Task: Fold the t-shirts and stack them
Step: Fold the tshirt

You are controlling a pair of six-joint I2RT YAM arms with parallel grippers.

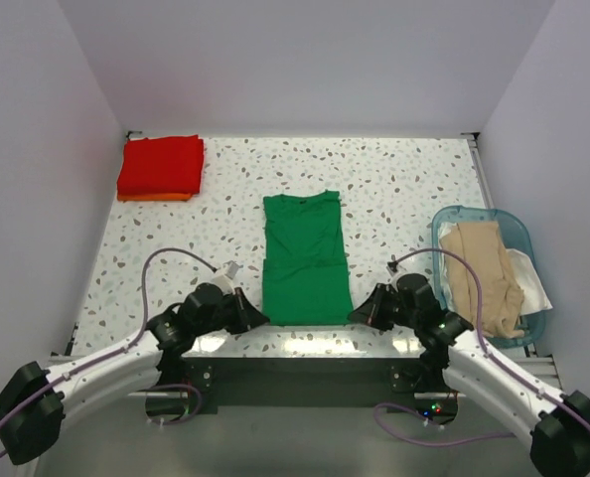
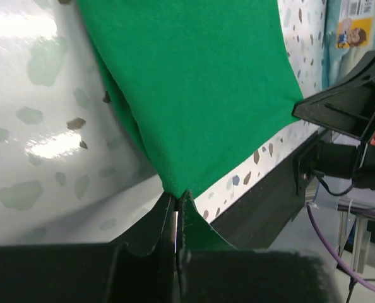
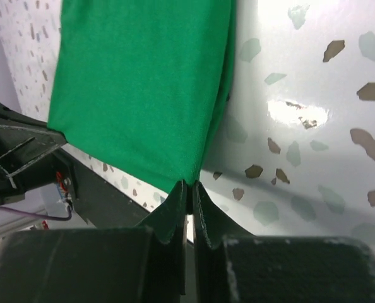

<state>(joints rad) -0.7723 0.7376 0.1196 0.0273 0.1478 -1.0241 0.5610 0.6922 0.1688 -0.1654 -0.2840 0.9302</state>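
A bright green t-shirt [image 1: 304,258] lies flat in the middle of the table, folded into a long strip, collar end far. My left gripper [image 1: 254,317] is shut on its near left corner [image 2: 175,189]. My right gripper [image 1: 361,314] is shut on its near right corner [image 3: 190,180]. The green cloth shows in both wrist views [image 2: 194,82] [image 3: 137,82]. A folded red t-shirt [image 1: 161,164] lies on a folded orange one [image 1: 156,197] at the far left corner. Beige [image 1: 482,273] and white [image 1: 529,283] t-shirts lie crumpled in the basket.
A translucent blue plastic basket [image 1: 452,216] stands at the right edge of the speckled table [image 1: 394,189]. White walls close the table on three sides. The table's near edge [image 1: 305,343] runs just below both grippers.
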